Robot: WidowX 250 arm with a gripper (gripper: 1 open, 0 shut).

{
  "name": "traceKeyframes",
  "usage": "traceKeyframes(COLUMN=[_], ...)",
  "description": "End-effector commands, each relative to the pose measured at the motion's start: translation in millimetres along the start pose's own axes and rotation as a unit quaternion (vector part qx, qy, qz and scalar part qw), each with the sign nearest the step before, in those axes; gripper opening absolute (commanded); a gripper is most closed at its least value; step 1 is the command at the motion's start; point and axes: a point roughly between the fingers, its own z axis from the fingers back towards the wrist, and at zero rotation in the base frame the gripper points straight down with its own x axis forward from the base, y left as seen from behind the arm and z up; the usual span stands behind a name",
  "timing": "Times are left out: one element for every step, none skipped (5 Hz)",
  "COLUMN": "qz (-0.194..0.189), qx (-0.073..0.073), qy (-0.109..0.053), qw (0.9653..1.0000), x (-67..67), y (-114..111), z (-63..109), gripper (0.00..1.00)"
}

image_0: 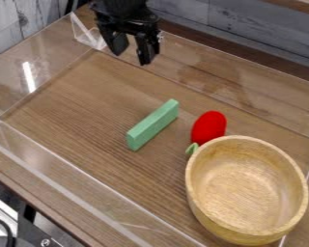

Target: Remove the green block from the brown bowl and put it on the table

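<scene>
Placement of the green block point(154, 124) indicates the task is effectively complete: it lies flat on the table point(80, 106), outside the brown bowl point(246, 189) and clear of its rim. The bowl's interior is empty. A red strawberry-like toy point(208, 126) sits between block and bowl, just beside the rim (not part of the task). The pincer point(131, 45) hangs well apart from the block near the far acrylic wall, fingers spread and holding nothing, a posture consistent with a release and a clearance from the work area.
</scene>
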Motion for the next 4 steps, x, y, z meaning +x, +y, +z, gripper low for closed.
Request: traceKeyframes(qz=[0.002, 0.004, 0.007, 0.008], qx=[0.013, 0.015, 0.018, 0.021], qy=[-0.031, -0.035, -0.042, -0.047], qw=[0.9994, 0.9993, 0.9989, 0.9986], x=[20.4, 31.0, 43.8, 54.7], y=[10, 16, 24, 31], z=[5.9, -3.5, -13.3, -23.4], gripper=[1.0, 1.0, 1.0, 1.0])
